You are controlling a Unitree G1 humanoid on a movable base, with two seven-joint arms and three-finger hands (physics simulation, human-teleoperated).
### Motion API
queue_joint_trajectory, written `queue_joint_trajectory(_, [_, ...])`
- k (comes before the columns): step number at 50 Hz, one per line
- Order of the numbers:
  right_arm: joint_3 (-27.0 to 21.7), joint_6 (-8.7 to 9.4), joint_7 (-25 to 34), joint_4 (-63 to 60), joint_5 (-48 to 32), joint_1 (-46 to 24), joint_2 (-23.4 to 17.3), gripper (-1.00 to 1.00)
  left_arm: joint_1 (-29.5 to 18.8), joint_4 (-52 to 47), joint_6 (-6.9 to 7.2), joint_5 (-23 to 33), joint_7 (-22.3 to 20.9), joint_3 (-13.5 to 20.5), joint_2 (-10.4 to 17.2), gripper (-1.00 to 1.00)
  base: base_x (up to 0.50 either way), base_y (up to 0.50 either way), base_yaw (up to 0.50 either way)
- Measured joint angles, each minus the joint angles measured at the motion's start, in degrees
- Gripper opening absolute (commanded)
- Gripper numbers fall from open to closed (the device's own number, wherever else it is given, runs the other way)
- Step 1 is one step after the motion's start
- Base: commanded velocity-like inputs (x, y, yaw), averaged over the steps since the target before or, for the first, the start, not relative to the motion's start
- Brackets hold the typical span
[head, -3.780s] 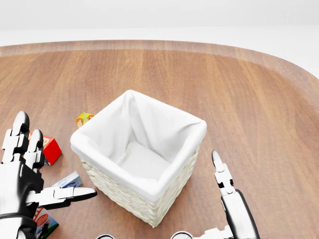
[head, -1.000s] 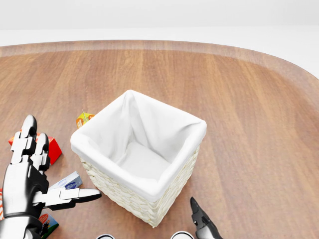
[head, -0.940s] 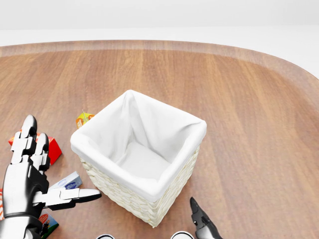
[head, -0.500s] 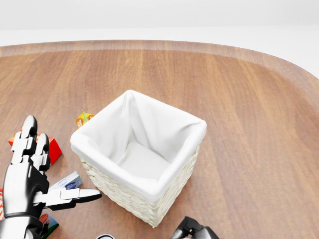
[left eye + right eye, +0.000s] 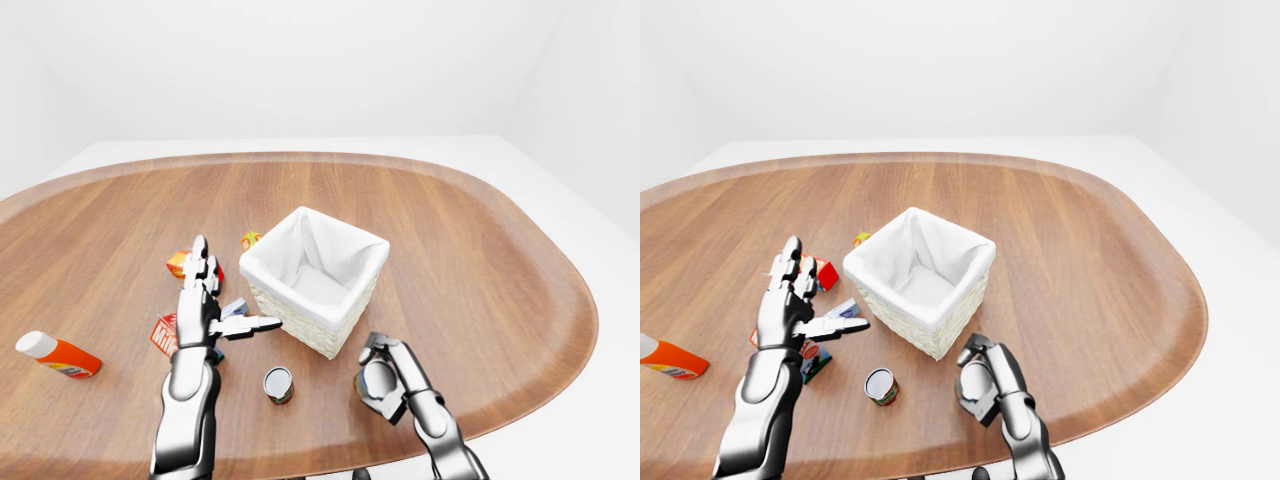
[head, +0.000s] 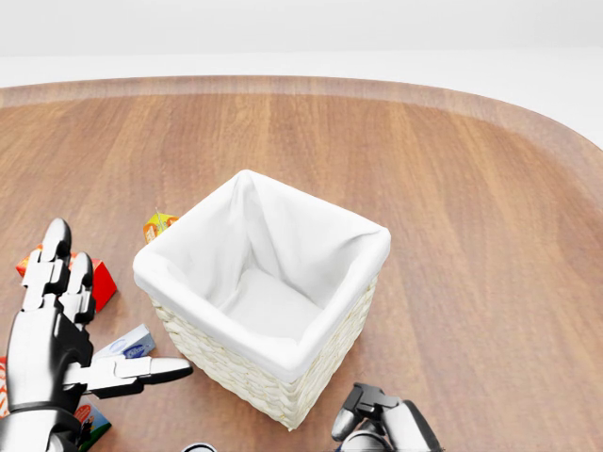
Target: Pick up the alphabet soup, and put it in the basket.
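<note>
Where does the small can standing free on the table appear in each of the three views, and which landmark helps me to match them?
Left-eye view: the small can stands low, left of centre, below the basket.
Right-eye view: it stands low, left of centre, again below the basket's near corner.
Head view: only a sliver of its rim shows at the bottom edge.
Shared landmark: the white-lined basket, between the left hand and the right hand.

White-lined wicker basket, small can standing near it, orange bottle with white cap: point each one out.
White-lined wicker basket (image 5: 335, 322): left-eye view, on its woven side wall.
Small can (image 5: 278, 383): left-eye view, on its round top.
Orange bottle with white cap (image 5: 66, 357): left-eye view, on its orange body.
</note>
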Motion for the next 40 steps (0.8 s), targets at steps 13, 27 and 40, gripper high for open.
queue_joint_trajectory(13, [-2.5, 0.0, 3.1, -10.8, 2.3, 1.4, -0.5, -1.0, -0.1, 0.5, -0.31, 0.1, 0.1, -0.1, 0.0, 1.0, 0.0, 0.0, 0.0])
queue_joint_trajectory(27, [-4.5, 1.03, 5.4, -18.2, 3.3, 2.3, -0.7, -1.0, -0.2, 0.5, -0.24, 0.1, 0.2, -0.1, 0.0, 1.0, 0.0, 0.0, 0.0])
queue_joint_trajectory(40, [-5.8, 3.43, 7.3, -25.2, 4.1, 3.6, -0.4, -1.0, -0.3, 0.7, -0.31, 0.1, 0.2, -0.1, 0.0, 1.0, 0.0, 0.0, 0.0])
